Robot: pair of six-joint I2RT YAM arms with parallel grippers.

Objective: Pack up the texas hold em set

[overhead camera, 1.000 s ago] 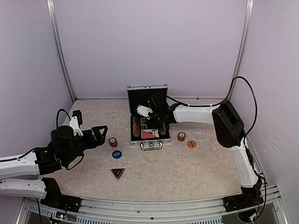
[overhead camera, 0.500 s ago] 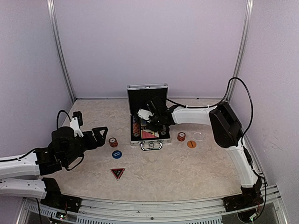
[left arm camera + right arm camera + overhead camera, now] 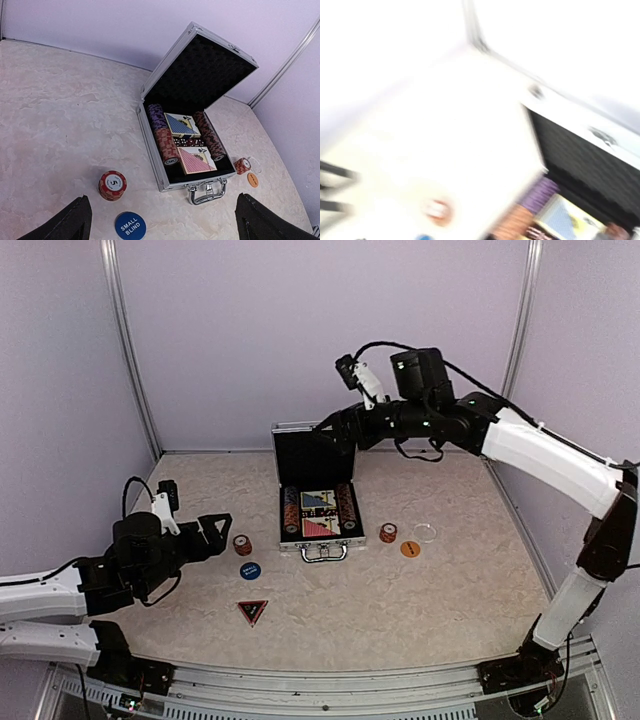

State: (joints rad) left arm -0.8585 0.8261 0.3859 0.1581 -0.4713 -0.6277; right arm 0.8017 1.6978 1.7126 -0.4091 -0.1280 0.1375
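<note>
Open case (image 3: 200, 70), blue deck (image 3: 182, 125) inside, chip stack (image 3: 112, 185) nearby

I see a silver case (image 3: 151, 150), black dimpled lining (image 3: 200, 70), blue deck (image 3: 182, 125), red deck (image 3: 196, 160), blue Small Blind button (image 3: 129, 226).

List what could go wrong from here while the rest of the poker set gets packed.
1. The right gripper appears to hang just over the upright case lid; a bump could knock it shut with pieces left outside.
2. The chip stack near the open left gripper may topple or scatter if pinched off-centre.
3. The blue button and red triangle lie flat; a gripper may slide over them.
</note>
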